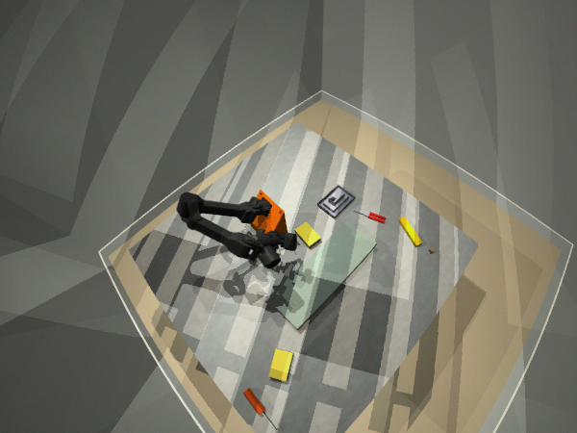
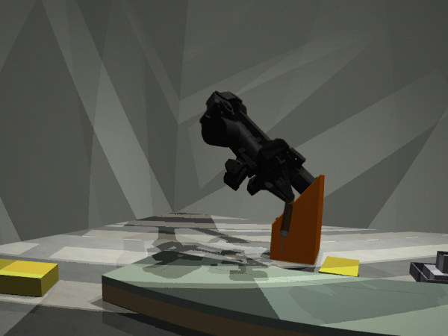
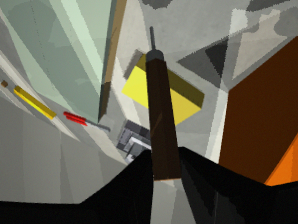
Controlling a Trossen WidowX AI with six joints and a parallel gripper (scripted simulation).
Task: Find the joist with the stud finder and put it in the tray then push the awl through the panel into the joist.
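Note:
My gripper (image 2: 290,200) (image 3: 164,155) is shut on the end of the awl's brown handle. The awl (image 2: 287,220) (image 3: 162,110) hangs in the air, metal tip lowest and somewhat tilted, in front of the orange arm mount in the exterior view. The pale green floor panel (image 1: 332,269) (image 2: 336,295) (image 3: 50,30) lies flat, with no hole that I can make out. The dark tray (image 1: 327,211) (image 2: 418,272) stands beyond the panel's far end. A small grey and dark shape inside it looks like the stud finder. The joist is hidden.
A yellow block (image 1: 308,234) (image 2: 340,266) (image 3: 135,90) lies between mount (image 1: 269,216) (image 2: 302,228) and panel; another yellow block (image 1: 281,365) (image 2: 22,274) lies past its near end. Around are a red-handled tool (image 1: 377,217) (image 3: 75,118), a yellow bar (image 1: 410,231) (image 3: 35,102) and an orange-handled tool (image 1: 254,401).

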